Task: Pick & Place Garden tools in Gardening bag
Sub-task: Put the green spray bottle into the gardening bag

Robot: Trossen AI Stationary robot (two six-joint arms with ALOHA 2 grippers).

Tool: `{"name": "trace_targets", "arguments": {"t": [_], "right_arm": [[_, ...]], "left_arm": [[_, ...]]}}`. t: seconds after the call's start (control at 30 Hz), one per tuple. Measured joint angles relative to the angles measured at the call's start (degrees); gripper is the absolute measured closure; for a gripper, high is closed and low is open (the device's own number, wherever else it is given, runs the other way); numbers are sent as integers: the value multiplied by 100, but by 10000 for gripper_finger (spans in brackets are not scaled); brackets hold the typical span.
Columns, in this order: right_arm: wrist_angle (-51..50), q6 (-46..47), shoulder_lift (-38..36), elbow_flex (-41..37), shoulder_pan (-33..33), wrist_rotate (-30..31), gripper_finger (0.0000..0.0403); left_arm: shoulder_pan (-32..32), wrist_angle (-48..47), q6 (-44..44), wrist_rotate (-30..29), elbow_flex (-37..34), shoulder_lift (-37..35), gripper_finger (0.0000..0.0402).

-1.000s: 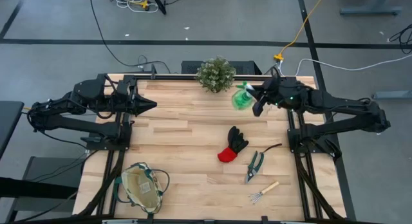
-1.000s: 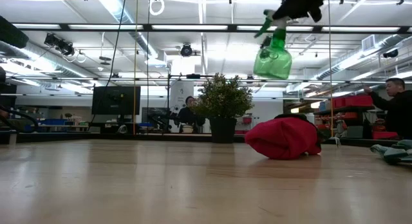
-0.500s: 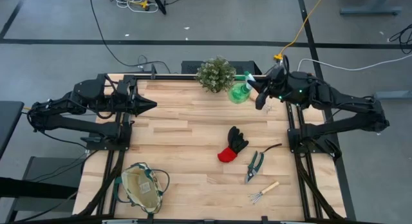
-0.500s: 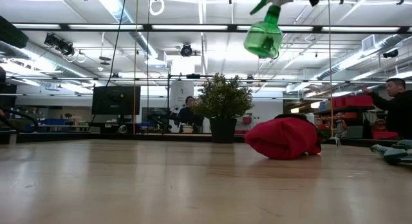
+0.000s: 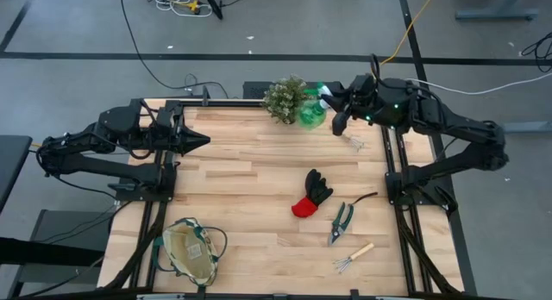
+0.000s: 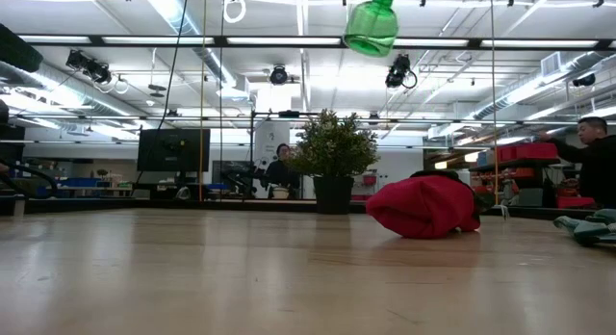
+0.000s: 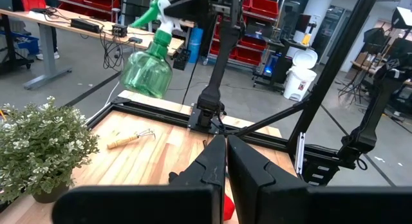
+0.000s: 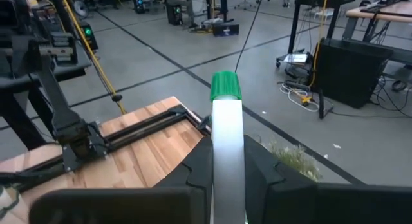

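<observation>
My right gripper [image 5: 332, 106] is shut on the green spray bottle [image 5: 312, 116], high above the table's far right part, beside the potted plant [image 5: 287, 99]. The bottle also shows in the low view [image 6: 372, 25] and in the left wrist view [image 7: 147, 73]. The black-and-red glove [image 5: 312, 195], the pruning shears [image 5: 341, 222] and one wooden-handled rake [image 5: 354, 257] lie flat on the table's right half. A second rake [image 5: 355, 143] lies under my right arm. The tan gardening bag [image 5: 191, 251] stands at the near left. My left gripper [image 5: 203, 140] is shut and empty at the far left. My right gripper pinches the bottle's white spray head [image 8: 227, 130] between its two fingers [image 8: 196, 166], which come roughly level from the table's right side. The green nozzle tip [image 8: 225, 85] sticks out past the fingertips. The green body [image 7: 147, 73] hangs tilted below, lifted far clear of the table.
The bushy potted plant stands at the far edge, right beside the hanging bottle. The bare wooden middle of the table [image 5: 250, 179] lies between the tools and the bag. People sit and stand in the room beyond the table [image 6: 589, 157].
My right gripper has risen and gone toward the table's far edge and left, toward the potted plant, with the spray bottle still in its hold. The bottle has climbed higher above the table. The rake under my right arm has come into sight.
</observation>
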Motion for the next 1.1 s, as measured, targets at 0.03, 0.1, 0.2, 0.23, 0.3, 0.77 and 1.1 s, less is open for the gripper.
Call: {"name": "trace_targets", "arguments": {"t": [0.03,0.1,0.2,0.23,0.3,0.77,1.1], "right_arm": [[-4,0,48,52,15,2,354],[0,-12,133,112,52,-1,354],[-5,24,233,128,123,-2,354],[-4,70,269,128,152,-2,354],[1,182,347,131,218,-3,354],[869,951,1036,131,677,35,354],[1157,1521,1463,131,792,659,354]], "left_arm": [[0,0,0,-2,0,0,383],[1,0,0,0,0,-1,383],[0,0,0,-2,0,-2,383],[0,0,0,-1,0,-1,383],[0,-2,0,-2,0,-2,383],[1,-4,-2,0,0,0,383],[0,-4,-1,21,0,0,383]]}}
